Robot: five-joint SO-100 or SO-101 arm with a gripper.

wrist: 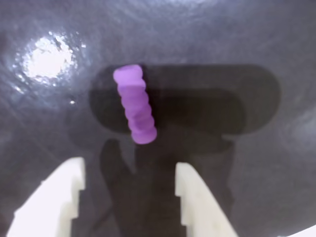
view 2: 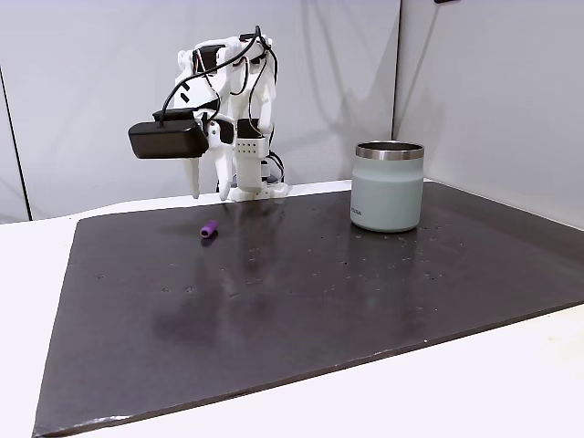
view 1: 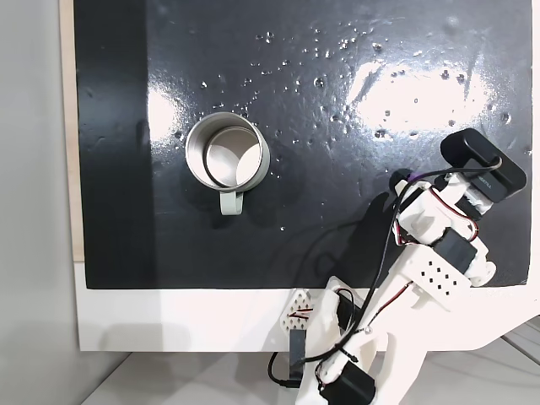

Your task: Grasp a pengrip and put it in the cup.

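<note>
In the wrist view the pengrip (wrist: pixel 135 104) lies just ahead of the spread, empty claw (wrist: pixel 129 173).

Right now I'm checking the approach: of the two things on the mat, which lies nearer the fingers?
The purple pengrip, lying on its side just ahead of the open fingers. The cup stands upright far across the mat.
</note>
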